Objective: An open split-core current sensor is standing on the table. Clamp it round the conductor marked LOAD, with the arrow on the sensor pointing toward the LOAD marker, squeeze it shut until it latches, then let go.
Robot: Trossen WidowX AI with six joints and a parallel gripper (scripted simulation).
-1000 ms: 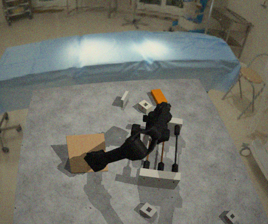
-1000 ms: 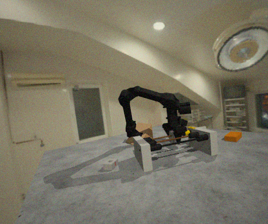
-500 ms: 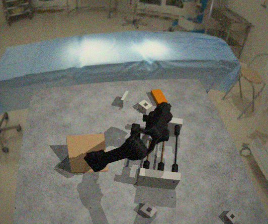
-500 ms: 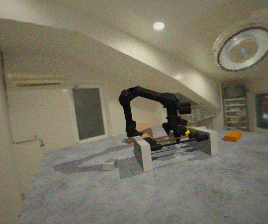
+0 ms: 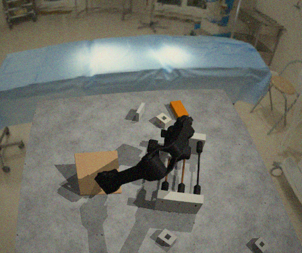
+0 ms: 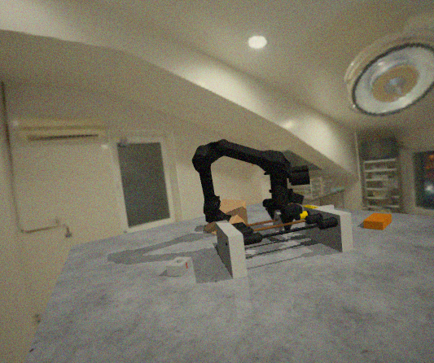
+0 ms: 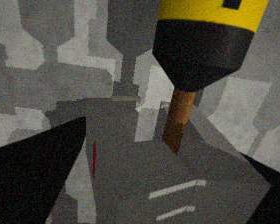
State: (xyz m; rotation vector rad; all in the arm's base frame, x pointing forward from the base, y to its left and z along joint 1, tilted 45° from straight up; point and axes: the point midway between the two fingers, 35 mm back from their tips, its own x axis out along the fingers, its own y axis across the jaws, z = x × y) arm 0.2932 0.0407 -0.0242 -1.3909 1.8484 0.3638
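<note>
My gripper (image 7: pixel 141 129) is shut on the grey current sensor (image 7: pixel 126 175), which sits low between the dark fingers in the wrist view. A thin strip shows between the left finger and the sensor. A copper-coloured conductor (image 7: pixel 178 115) runs down from a black-and-yellow collar (image 7: pixel 216 17) (image 6: pixel 304 215) to the sensor, near its middle. Two pale strokes and a thin red line show on the sensor. I cannot tell an arrow, whether the latch is closed, or read the LOAD marker. The arm hides the fingers and sensor in the top view.
White end blocks (image 5: pixel 179 196) (image 6: pixel 346 233) hold several parallel conductors, including a black one (image 5: pixel 198 170) at the right. A tan board (image 5: pixel 96 161) stands left. An orange block (image 5: pixel 179 108) (image 6: pixel 377 220) and small white pieces (image 5: pixel 141 109) lie around the rack.
</note>
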